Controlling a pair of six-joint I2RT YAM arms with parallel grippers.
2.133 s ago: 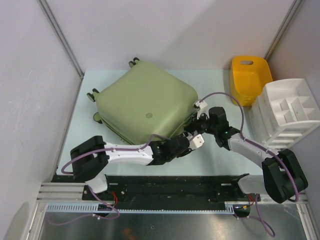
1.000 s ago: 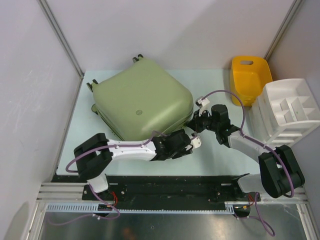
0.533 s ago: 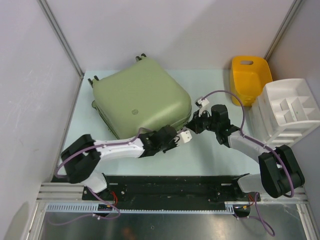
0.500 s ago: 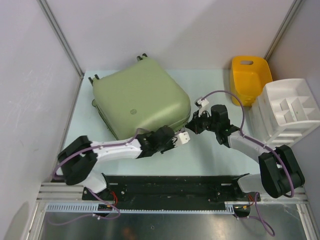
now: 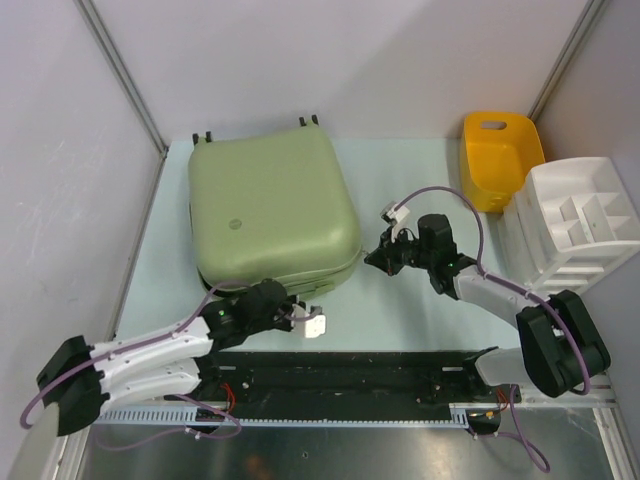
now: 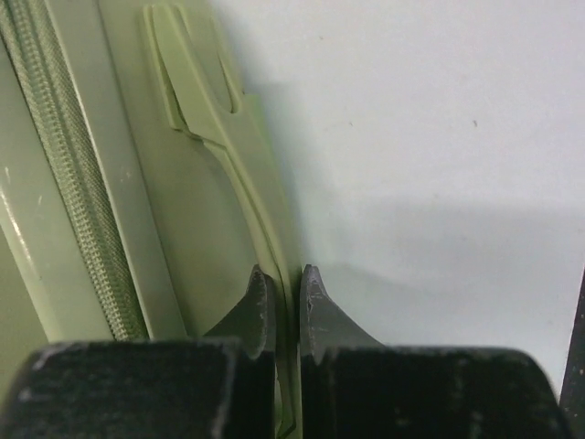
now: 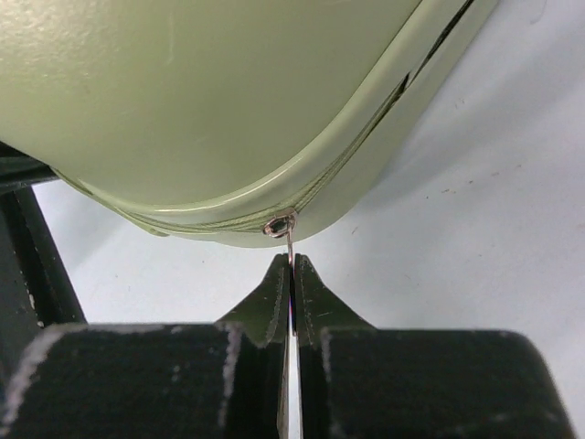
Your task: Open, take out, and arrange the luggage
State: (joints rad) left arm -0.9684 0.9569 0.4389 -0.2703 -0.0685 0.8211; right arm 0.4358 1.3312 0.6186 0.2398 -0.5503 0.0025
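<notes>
The luggage (image 5: 270, 205), a pale sage-green hard-shell suitcase, lies flat and zipped on the table, wheels toward the back wall. My left gripper (image 5: 298, 303) is at its near edge. In the left wrist view it (image 6: 285, 279) is shut on the thin rim of the suitcase's side handle (image 6: 196, 101), next to the zipper (image 6: 69, 192). At the suitcase's near right corner my right gripper (image 5: 372, 257) is shut too. The right wrist view shows the gripper (image 7: 291, 265) pinching the metal zipper pull (image 7: 289, 240) that hangs from the slider on the seam.
A yellow plastic tub (image 5: 500, 155) stands at the back right, with a white divided organizer tray (image 5: 580, 225) in front of it along the right wall. Side walls close in left and right. A black rail (image 5: 340, 375) runs along the near edge.
The suitcase has swung clockwise, its wheels going from the left side to the back. My left arm drew back toward the near left and its gripper shut on the handle. The right gripper stayed shut.
</notes>
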